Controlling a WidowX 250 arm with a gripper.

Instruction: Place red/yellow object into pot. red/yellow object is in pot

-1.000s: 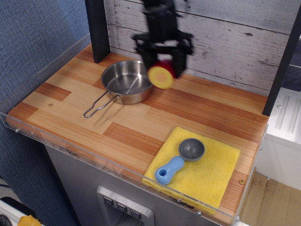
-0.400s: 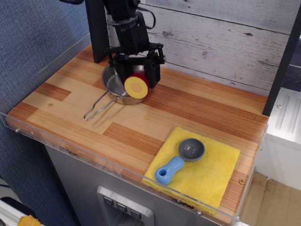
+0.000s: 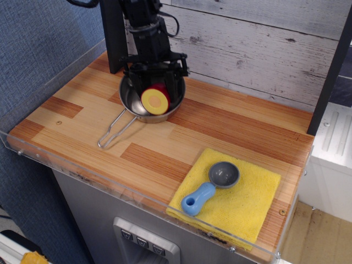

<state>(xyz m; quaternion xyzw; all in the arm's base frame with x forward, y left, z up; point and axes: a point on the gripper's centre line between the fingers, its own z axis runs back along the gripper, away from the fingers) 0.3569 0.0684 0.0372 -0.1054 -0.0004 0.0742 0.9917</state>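
Note:
The red/yellow object (image 3: 155, 101), a toy half-fruit with dark red skin and its yellow cut face turned toward the camera, sits between the fingers of my gripper (image 3: 155, 92). The gripper is shut on it and holds it low inside the pot (image 3: 126, 98). The pot is a shallow shiny steel pan at the back left of the wooden counter, and its wire loop handle (image 3: 114, 131) points to the front left. The black gripper body hides most of the pot's far side. I cannot tell whether the object touches the pot's floor.
A yellow sponge cloth (image 3: 242, 206) lies at the front right with a grey scoop with a blue handle (image 3: 212, 186) on it. A black post (image 3: 113, 33) stands behind the pot. A clear acrylic rim (image 3: 110, 179) runs along the counter's front and left edges.
The gripper has carried the red/yellow object left from beside the pot's right rim to over the pot, then lowered it into the pot. The pot has shifted slightly, its handle swinging a little toward the front, and the scoop has not moved.

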